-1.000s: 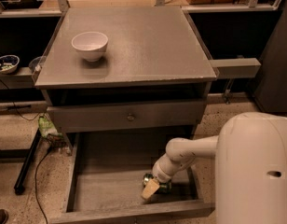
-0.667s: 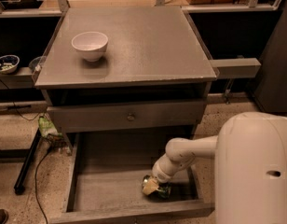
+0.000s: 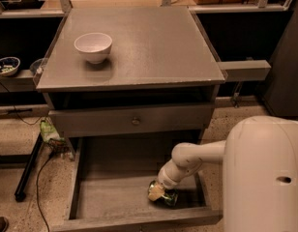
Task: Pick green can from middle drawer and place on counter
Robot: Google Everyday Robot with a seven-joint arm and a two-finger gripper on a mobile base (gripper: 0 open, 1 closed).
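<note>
Low in the scene, standing open toward the near side: the middle drawer (image 3: 115, 192), wide and shallow, with low walls and a plain grey floor. On that floor, in the near right part and close to the near wall: the green can (image 3: 170, 198), dark green and partly covered. Tipped over, on its side.

Right at the can, coming in from its right and above: the gripper (image 3: 156, 191), its pale yellowish tip overlapping the can's left side. Touching the can, by the look of it. Clamped on it or merely resting against it: cannot tell. Slanting up and to the right from the gripper: the white arm (image 3: 187, 161), joining the big rounded white robot body (image 3: 265, 178) at the near right.

Above the open drawer: a shut grey drawer front (image 3: 91, 122) with a small round knob (image 3: 135, 122) at its middle. Higher still, over a dark gap: the counter (image 3: 154, 42), a large flat grey top. On its far left part: a white bowl (image 3: 93, 46), upright, well apart from the can.

Right of the counter: a narrow grey side shelf (image 3: 245, 70). On the left, beside the counter: a small dark-rimmed bowl (image 3: 7, 65). On the speckled ground left of the drawer: a green packet (image 3: 48, 131) and a black bar (image 3: 28, 170) lying slantwise.
</note>
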